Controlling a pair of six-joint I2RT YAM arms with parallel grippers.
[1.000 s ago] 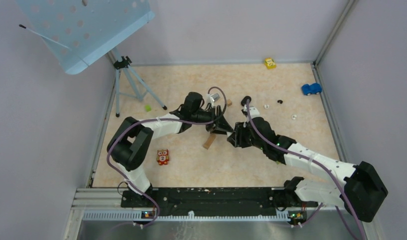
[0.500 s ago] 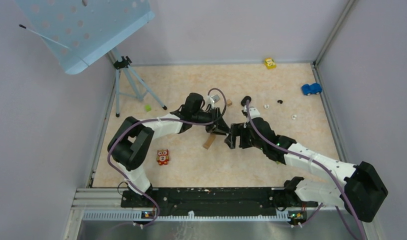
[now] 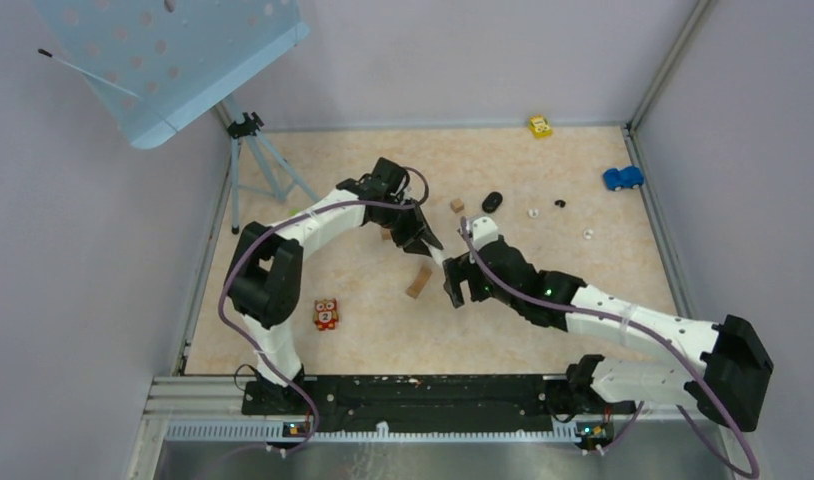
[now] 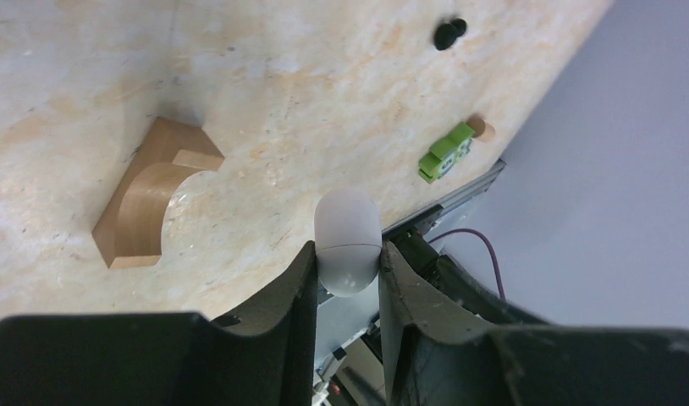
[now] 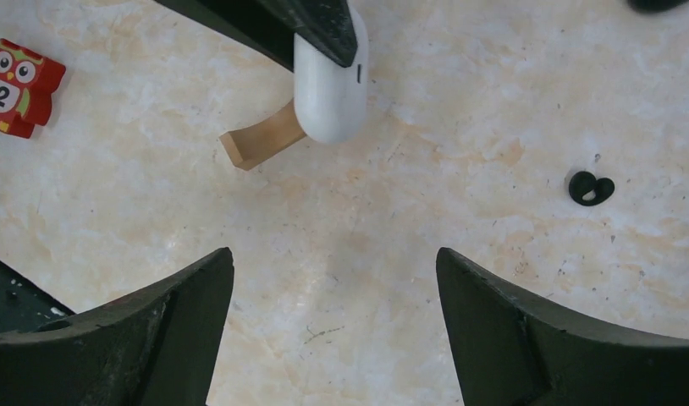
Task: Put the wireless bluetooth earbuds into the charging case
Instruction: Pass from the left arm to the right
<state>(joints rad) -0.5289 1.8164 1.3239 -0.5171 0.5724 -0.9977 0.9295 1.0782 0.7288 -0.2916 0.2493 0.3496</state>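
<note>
My left gripper [image 4: 347, 254] is shut on a white pill-shaped charging case [image 4: 347, 241] with its lid closed, held above the table; the case also shows in the right wrist view [image 5: 328, 85]. In the top view the left gripper [image 3: 428, 243] is at mid-table. My right gripper [image 3: 453, 285] is just to its near right, wide open and empty [image 5: 334, 262] over bare table. A black earbud [image 5: 590, 188] lies on the table right of the case. Two white earbuds [image 3: 532, 212] [image 3: 588, 235] and a black earbud [image 3: 560, 203] lie at the far right.
An arched wooden block [image 3: 419, 282] lies under the case and shows in both wrist views [image 4: 155, 194] [image 5: 261, 139]. A red owl block [image 3: 326, 314], a small wooden block [image 3: 457, 205], a black oval object [image 3: 492, 201], a blue car [image 3: 623, 178], a yellow toy [image 3: 540, 126] and a tripod [image 3: 263, 165] are around.
The two grippers were close together; they still are. My left arm has swung its elbow back and kept the case. My right gripper has barely moved but has opened wider.
</note>
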